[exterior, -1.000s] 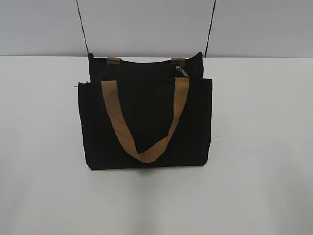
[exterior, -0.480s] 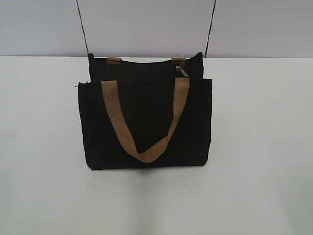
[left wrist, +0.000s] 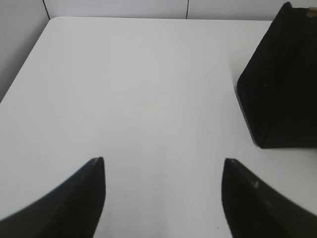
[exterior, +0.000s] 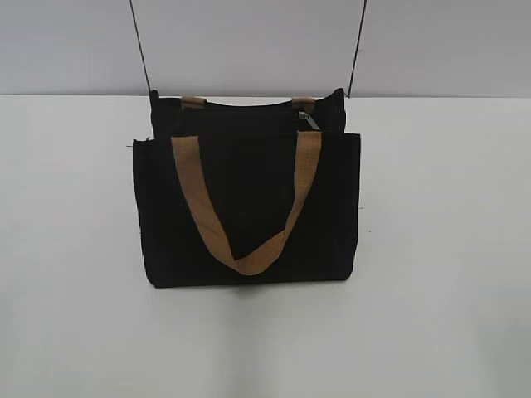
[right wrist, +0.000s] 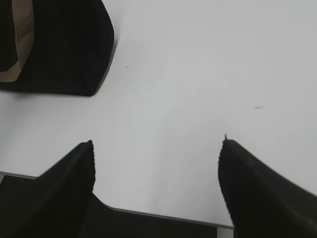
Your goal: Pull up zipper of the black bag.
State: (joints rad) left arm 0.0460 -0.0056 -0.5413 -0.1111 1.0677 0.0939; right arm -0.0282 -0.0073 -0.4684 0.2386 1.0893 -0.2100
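Only the exterior view is showing the black bag (exterior: 249, 207) whole: it is standing upright on the white table (exterior: 448, 249), one tan handle (exterior: 245, 207) drooping down its front, with the zipper (exterior: 309, 121) sitting at the right end of the top edge. No arm is appearing there. The left wrist view is catching just the bag's corner at its right edge, well apart from the left gripper (left wrist: 163, 171), whose fingers are standing wide apart, hovering over bare table. The right wrist view is showing the bag's corner at upper left; the right gripper (right wrist: 156, 148) is spread likewise, hanging near the table's edge.
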